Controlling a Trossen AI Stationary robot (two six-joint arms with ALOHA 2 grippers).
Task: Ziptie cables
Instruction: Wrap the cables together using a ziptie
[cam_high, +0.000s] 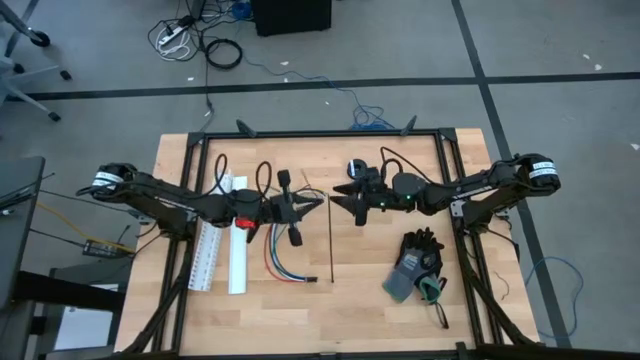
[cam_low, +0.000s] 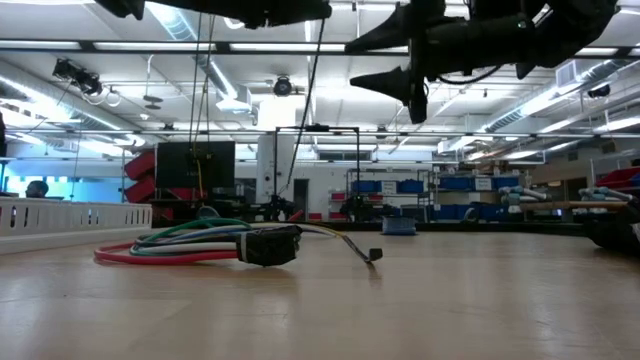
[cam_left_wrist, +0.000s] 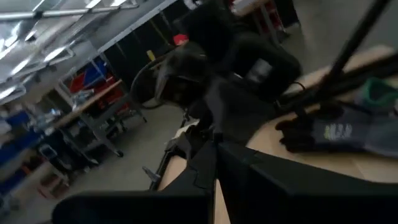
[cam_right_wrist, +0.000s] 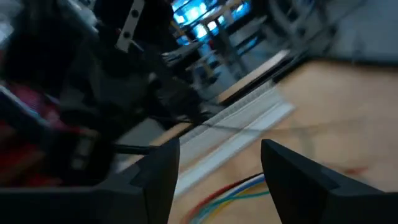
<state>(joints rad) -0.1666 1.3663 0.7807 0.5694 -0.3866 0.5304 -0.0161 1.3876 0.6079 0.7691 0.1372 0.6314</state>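
I have both hands raised over mid-desk, left hand (cam_high: 312, 204) closed on a thin black plastic ziptie, right hand (cam_high: 340, 196) open facing it, coloured wire bundle (cam_high: 283, 262) lying below; next, I judge, regrasp the strip's free end.

left arm (cam_high: 160, 198) reaching inward, jaws shut | right arm (cam_high: 470, 185) reaching inward, jaws apparently apart, raised

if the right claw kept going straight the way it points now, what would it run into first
Most likely the left claw: the right claw, open and raised above the table, points across at it over the standing black ziptie. Whether the two are at the same height is unclear, so it might pass just by.
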